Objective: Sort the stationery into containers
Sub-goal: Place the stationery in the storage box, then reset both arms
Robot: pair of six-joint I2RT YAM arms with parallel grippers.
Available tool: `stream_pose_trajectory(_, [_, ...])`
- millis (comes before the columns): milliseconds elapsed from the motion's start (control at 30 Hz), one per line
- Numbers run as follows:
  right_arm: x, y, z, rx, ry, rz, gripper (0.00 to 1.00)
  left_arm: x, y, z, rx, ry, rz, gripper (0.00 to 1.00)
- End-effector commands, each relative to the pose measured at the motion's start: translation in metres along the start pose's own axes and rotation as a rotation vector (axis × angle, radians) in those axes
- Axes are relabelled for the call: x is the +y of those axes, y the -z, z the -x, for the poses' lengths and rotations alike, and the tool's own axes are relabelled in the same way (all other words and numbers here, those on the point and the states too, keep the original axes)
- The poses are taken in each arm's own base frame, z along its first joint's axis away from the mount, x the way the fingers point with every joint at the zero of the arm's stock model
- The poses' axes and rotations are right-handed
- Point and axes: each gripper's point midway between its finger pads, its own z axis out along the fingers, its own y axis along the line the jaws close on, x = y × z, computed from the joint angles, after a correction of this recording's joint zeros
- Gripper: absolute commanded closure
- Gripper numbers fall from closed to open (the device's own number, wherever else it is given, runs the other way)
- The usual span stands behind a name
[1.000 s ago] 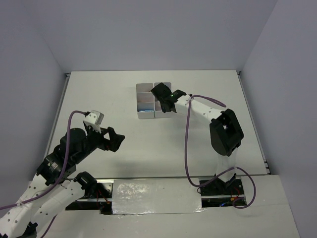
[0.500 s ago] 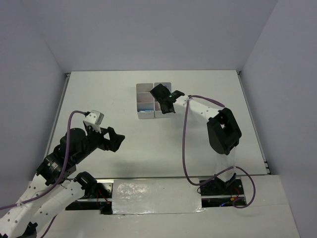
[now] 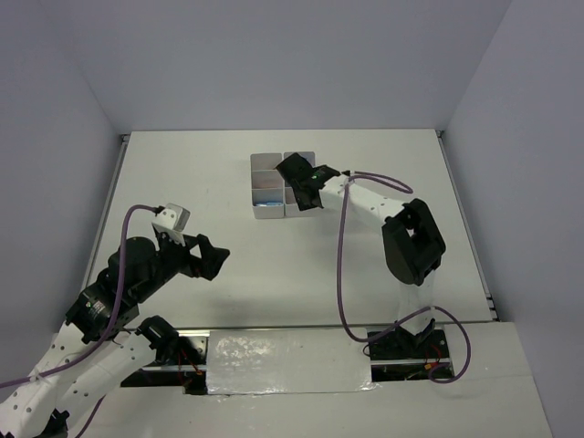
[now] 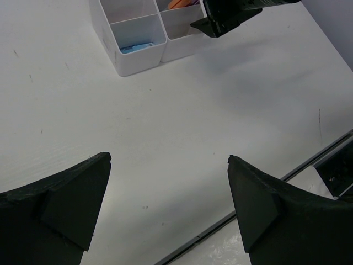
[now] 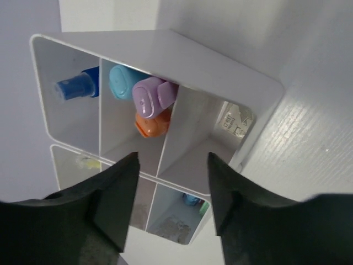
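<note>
Over the containers (image 5: 182,49) far across the surface (image 4: 182,110), hovering with right claw (image 5: 172,165) spread and empty above stationery (image 5: 154,96) lying inside, with left claw (image 4: 169,160) spread too, well apart, so lift straight up, no snagging.

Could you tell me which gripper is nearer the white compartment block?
Right. The right gripper hovers over the right side of the compartment block; the left gripper sits apart, toward the near left of the table.
</note>
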Motion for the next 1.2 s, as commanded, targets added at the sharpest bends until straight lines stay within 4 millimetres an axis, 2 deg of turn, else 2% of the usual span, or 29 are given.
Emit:
stream_pose_trajectory(0, [0.042,0.043,0.014,-0.008,0.03,0.155,0.36,0.003,-0.001,0.009,-0.039,-0.01,0.017,0.01])
stream_pose_trajectory(33, [0.047,0.05,0.017,-0.013,0.042,0.18,0.25,0.005,0.0,0.01,-0.043,-0.002,0.035,0.01])
stream_pose_trajectory(100, [0.054,0.074,0.031,-0.027,0.166,0.245,0.16,0.025,0.001,0.012,-0.049,0.037,0.155,0.01])
stream_pose_trajectory(133, [0.053,0.089,0.045,-0.041,0.281,0.276,0.07,0.042,0.003,0.016,-0.067,0.052,0.262,0.01])
stream_pose_trajectory(200, [0.054,0.104,0.057,-0.062,0.406,0.334,0.02,0.062,0.004,0.013,-0.044,0.096,0.387,0.01])
stream_pose_trajectory(233, [0.043,0.115,0.072,-0.081,0.536,0.354,0.0,0.07,0.006,0.013,-0.039,0.105,0.436,0.01])
stream_pose_trajectory(267, [0.038,0.12,0.079,-0.093,0.589,0.369,0.0,0.08,0.008,0.011,-0.036,0.12,0.495,0.01])
stream_pose_trajectory(300, [0.022,0.118,0.085,-0.114,0.741,0.379,0.0,0.091,0.01,0.013,-0.038,0.136,0.549,0.01])
stream_pose_trajectory(333, [0.023,0.139,0.1,-0.118,0.772,0.439,0.0,0.097,0.012,0.014,-0.042,0.146,0.577,0.01])
stream_pose_trajectory(367, [0.011,0.149,0.115,-0.143,0.876,0.465,0.0,0.107,0.016,0.016,-0.054,0.158,0.625,0.01])
stream_pose_trajectory(400, [0.0,0.142,0.114,-0.136,0.949,0.446,0.0,0.11,0.018,0.017,-0.062,0.162,0.64,0.01])
stream_pose_trajectory(433, [-0.003,0.158,0.132,-0.162,0.954,0.463,0.0,0.113,0.021,0.018,-0.068,0.165,0.652,0.01])
stream_pose_trajectory(467, [-0.014,0.162,0.144,-0.178,0.974,0.432,0.0,0.114,0.023,0.02,-0.082,0.168,0.658,0.01])
stream_pose_trajectory(500, [-0.033,0.162,0.157,-0.189,1.046,0.371,0.0,0.116,0.025,0.022,-0.09,0.171,0.665,0.01])
stream_pose_trajectory(533, [-0.038,0.176,0.174,-0.213,1.037,0.378,0.0,0.117,0.027,0.023,-0.096,0.172,0.67,0.01])
stream_pose_trajectory(600, [-0.058,0.183,0.19,-0.216,1.12,0.356,0.0,0.116,0.03,0.025,-0.107,0.173,0.672,0.01])
stream_pose_trajectory(633, [-0.062,0.195,0.199,-0.215,1.116,0.394,0.0,0.117,0.032,0.026,-0.109,0.175,0.677,0.01])
stream_pose_trajectory(700, [-0.081,0.207,0.212,-0.196,1.139,0.415,0.0,0.117,0.036,0.028,-0.124,0.18,0.685,0.01])
stream_pose_trajectory(833, [-0.109,0.22,0.226,-0.176,1.163,0.476,0.0,0.119,0.046,0.029,-0.177,0.198,0.689,0.01])
stream_pose_trajectory(900, [-0.119,0.225,0.23,-0.169,1.163,0.512,0.0,0.115,0.045,0.028,-0.193,0.205,0.654,0.01])
stream_pose_trajectory(1000, [-0.124,0.236,0.239,-0.171,1.122,0.549,0.0,0.109,0.047,0.031,-0.228,0.216,0.615,0.01])
stream_pose_trajectory(1100, [-0.122,0.246,0.239,-0.164,1.114,0.61,0.0,0.106,0.046,0.032,-0.234,0.209,0.588,0.01])
stream_pose_trajectory(1167, [-0.123,0.245,0.237,-0.158,1.119,0.614,0.0,0.105,0.043,0.031,-0.219,0.202,0.579,0.01])
